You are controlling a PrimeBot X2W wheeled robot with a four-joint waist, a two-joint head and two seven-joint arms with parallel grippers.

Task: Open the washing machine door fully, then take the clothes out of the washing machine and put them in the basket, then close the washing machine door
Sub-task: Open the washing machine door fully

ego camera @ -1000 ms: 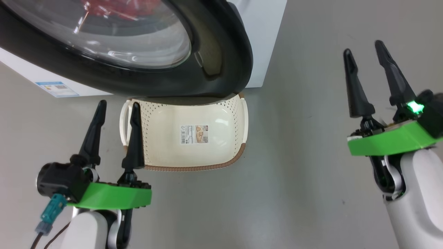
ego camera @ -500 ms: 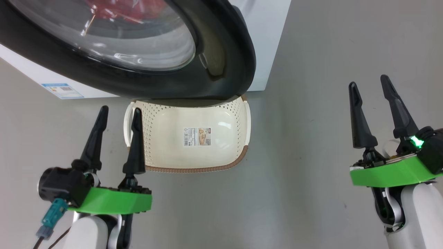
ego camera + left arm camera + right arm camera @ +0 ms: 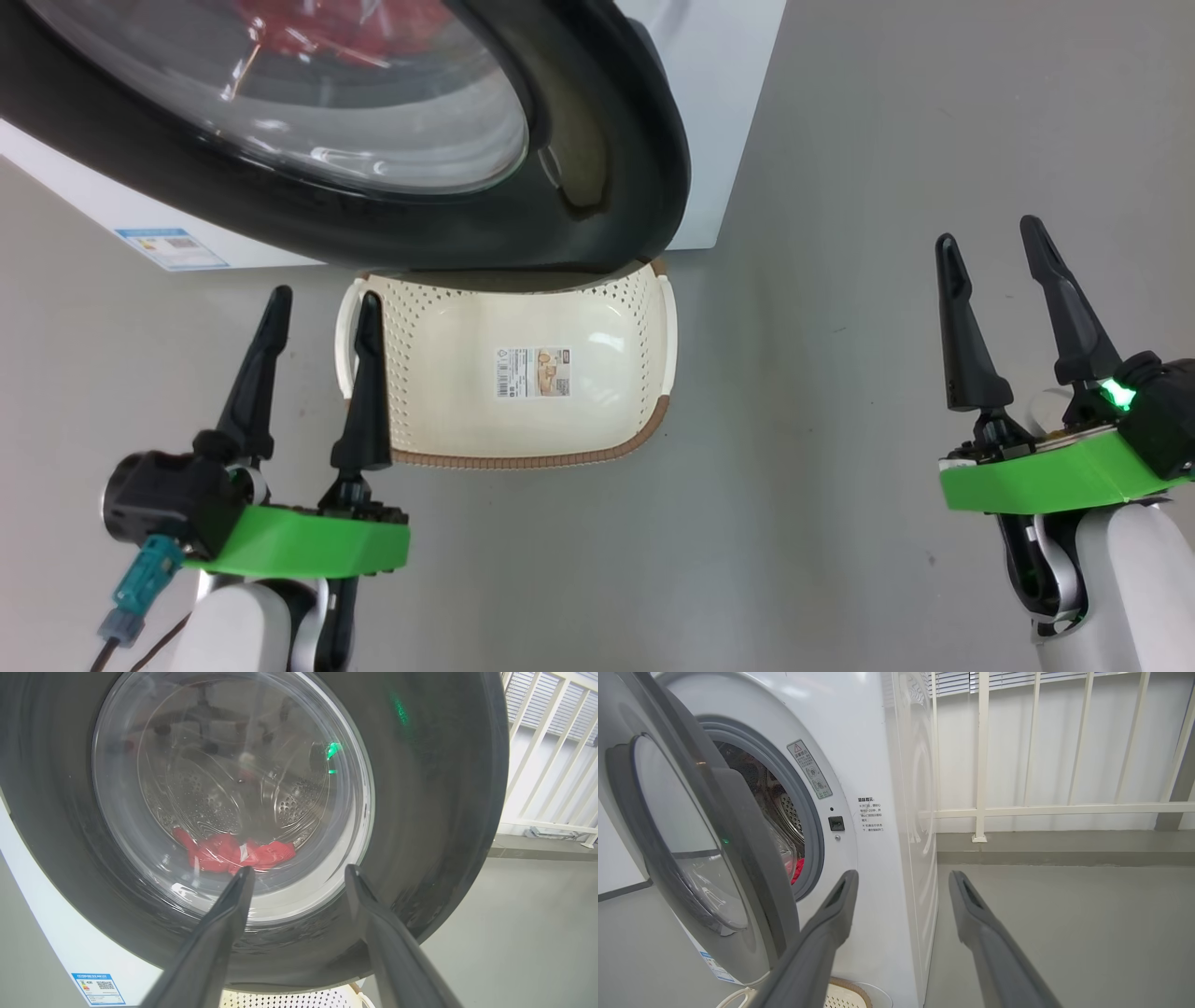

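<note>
Door ajar, both hands spread wide.
I see the washing machine door (image 3: pixel 597 187) standing partly open from the washing machine (image 3: pixel 878 765), with the red clothes (image 3: pixel 233 851) lying low in the drum behind its glass. The basket (image 3: pixel 523 457) sits on the floor under the door's lower edge. My left hand (image 3: pixel 325 297) hangs just beside the basket, my right hand (image 3: pixel 987 231) well apart on the other side.
</note>
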